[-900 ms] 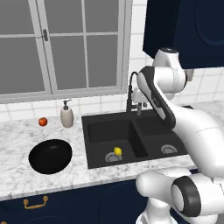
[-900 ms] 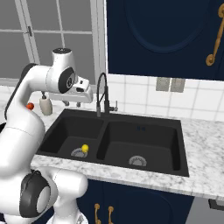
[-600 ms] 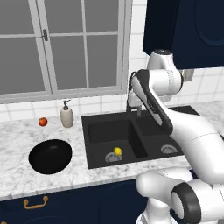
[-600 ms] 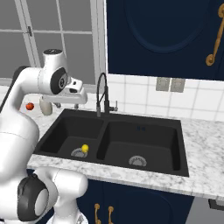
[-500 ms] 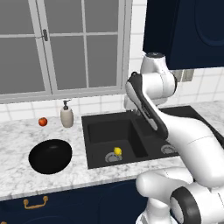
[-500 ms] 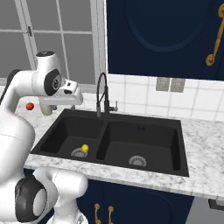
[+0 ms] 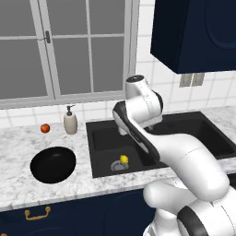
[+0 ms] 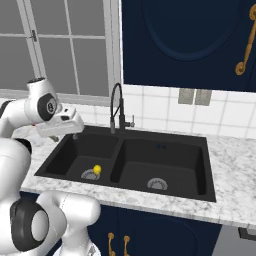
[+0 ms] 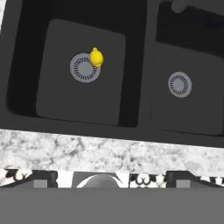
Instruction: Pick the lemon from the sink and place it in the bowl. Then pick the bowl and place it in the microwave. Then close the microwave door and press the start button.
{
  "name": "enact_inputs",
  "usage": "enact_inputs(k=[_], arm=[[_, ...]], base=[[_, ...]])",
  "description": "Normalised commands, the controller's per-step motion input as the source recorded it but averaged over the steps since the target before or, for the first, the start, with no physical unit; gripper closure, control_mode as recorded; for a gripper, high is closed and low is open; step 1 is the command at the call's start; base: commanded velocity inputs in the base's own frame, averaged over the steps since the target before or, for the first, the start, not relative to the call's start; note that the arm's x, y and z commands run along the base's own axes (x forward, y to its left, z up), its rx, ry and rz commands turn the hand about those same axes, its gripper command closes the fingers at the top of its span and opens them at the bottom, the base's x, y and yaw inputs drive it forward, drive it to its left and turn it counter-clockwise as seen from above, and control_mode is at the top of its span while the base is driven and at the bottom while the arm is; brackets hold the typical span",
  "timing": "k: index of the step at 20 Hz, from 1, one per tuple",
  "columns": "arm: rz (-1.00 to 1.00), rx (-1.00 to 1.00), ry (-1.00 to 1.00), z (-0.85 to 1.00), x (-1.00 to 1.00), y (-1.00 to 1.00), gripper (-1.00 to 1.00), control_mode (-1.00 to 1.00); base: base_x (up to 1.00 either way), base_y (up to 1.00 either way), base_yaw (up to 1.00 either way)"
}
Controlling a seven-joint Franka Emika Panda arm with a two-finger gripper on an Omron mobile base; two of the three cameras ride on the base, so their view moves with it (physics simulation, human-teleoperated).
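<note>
lemon (image 9: 96, 57) on left sink (image 9: 131, 109) drain, axis unclear | fingers: spread unreadable

The sink (image 9: 131, 113) is matt black, with ribbed silver metal drains (image 9: 85, 68), and the smooth yellow lemon (image 9: 96, 57) touches one drain's rim. The counter (image 9: 109, 153) looks like polished grey-white marble. The bowl (image 7: 53, 164) is glossy black, and the faucet (image 8: 117, 107) is black coiled metal.

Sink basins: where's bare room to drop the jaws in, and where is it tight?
The right basin is bare around its drain. In the left basin, the lemon sits against the drain; the floor around them is free.
</note>
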Motion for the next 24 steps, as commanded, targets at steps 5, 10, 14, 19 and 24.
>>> enact_inputs(k=[5, 10, 14, 19, 24], arm=[[0.0, -0.07, 0.2, -0.65, 0.05, 0.0, -1.0, -1.0], [0.0, -0.02, 0.16, -0.52, 0.0, -0.01, -1.0, -1.0], [-0.03, 0.0, 0.1, -0.38, 0.11, -0.03, -1.0, -1.0], [-0.07, 0.0, 0.1, -0.12, 0.37, 0.0, -1.0, -1.0], [-0.04, 0.0, 0.04, -0.13, 0.31, 0.0, -1.0, -1.0]], base=[[0.0, 0.0, 0.0], [0.0, 0.0, 0.0], [0.0, 0.0, 0.0], [0.0, 0.0, 0.0], [0.0, 0.0, 0.0]])
